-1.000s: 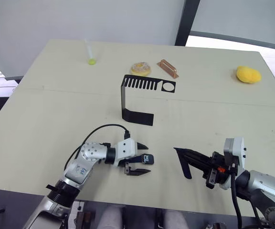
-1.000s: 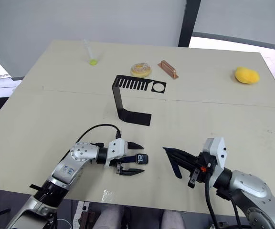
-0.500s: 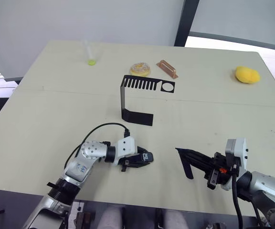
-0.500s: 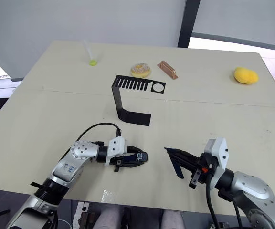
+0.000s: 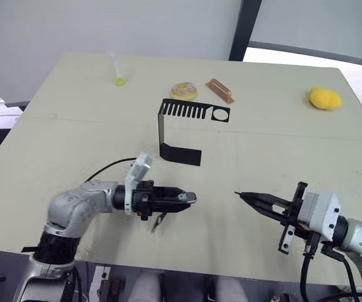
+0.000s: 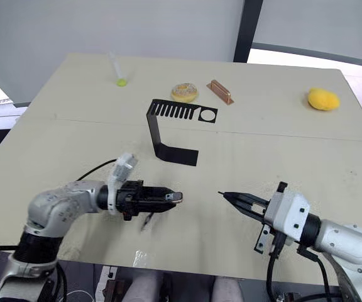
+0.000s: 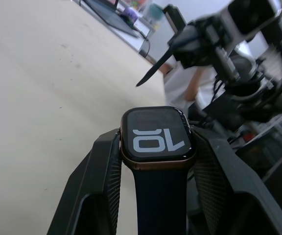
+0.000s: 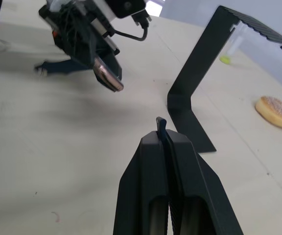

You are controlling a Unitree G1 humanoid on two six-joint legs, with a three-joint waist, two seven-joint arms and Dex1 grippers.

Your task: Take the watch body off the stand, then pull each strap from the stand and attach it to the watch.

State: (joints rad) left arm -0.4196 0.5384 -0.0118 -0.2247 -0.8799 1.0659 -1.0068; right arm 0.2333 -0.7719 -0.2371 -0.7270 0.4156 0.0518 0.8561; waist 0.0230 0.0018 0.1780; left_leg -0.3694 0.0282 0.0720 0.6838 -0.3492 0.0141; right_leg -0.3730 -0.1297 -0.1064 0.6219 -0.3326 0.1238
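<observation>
In the head view, the left tool (image 5: 180,199) is holding the watch body (image 5: 190,197) above the counter (image 5: 74,119), facing the right tool (image 5: 251,199); open counter lies between them; the stand (image 5: 184,129) is standing empty behind.

In the left wrist view, both fingers (image 7: 99,161) are pinching the case, one strap (image 7: 158,200) already hanging on it.

In the right wrist view, closed fingers (image 8: 151,171) are gripping the second strap (image 8: 161,125), its end aiming toward the watch.

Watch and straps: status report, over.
Left claw shut on watch, one strap attached. Right claw shut on second strap, not yet joined. Stand bare. Nothing between claws.
</observation>
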